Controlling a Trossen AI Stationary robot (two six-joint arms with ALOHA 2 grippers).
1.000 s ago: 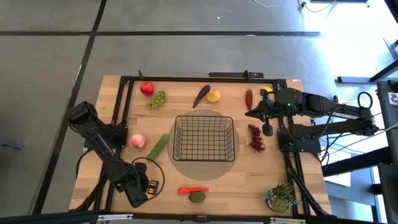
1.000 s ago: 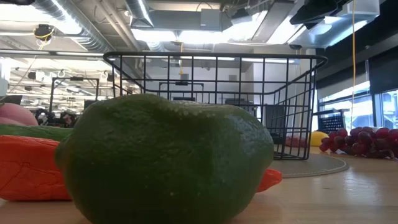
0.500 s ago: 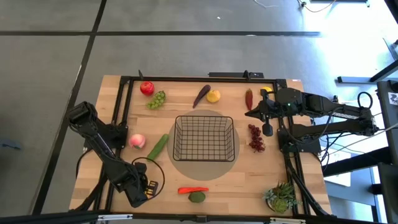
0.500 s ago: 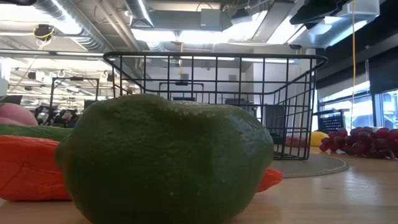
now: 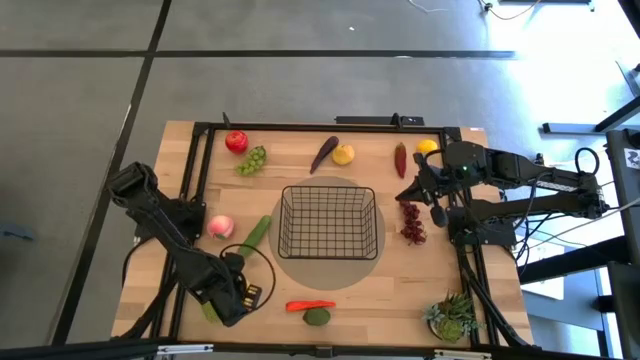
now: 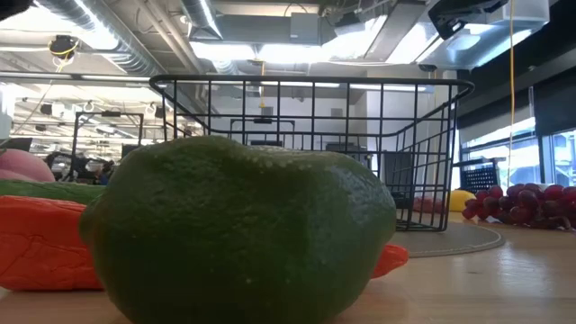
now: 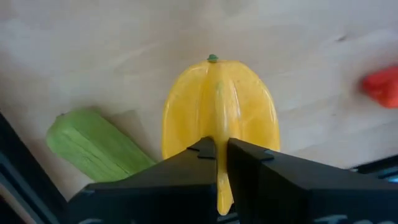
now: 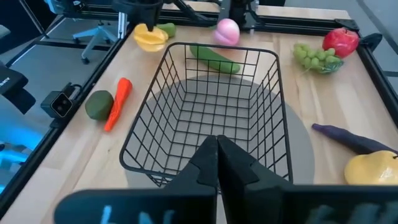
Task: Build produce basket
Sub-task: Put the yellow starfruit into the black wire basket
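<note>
Left wrist view showed the change: the left pincer (image 7: 216,150), which had been partly open a second before, was now fully closed on the lower end of a yellow ridged toy fruit with a small green tip (image 7: 217,99). The fruit hung above the pale wooden table (image 5: 300,150) just beside a light green cut vegetable piece (image 7: 93,146). In the high view that arm had shifted a little up and right within the lower left of the frame. By my judgement the grasp was made and the lift under way, and the carry to the container was the step left.

The right pincer (image 8: 217,149) was shut on nothing. It hung right of centre in the high view, having slid slightly down, and looked across at the basket.

The black wire-mesh basket (image 5: 330,187) sat at the centre of the high view on a grey round mat, and nothing lay in it. All the produce was outside:

- Upper left: the red tomato (image 5: 236,141) and green grapes (image 5: 252,160).
- Above the basket: the purple eggplant (image 5: 324,153) and a yellow lemon (image 5: 343,154).
- To its right: the dark red grapes (image 5: 410,222).
- To its left: the pink peach (image 5: 220,227) and green cucumber (image 5: 254,235).

So the filling had not yet started.
</note>
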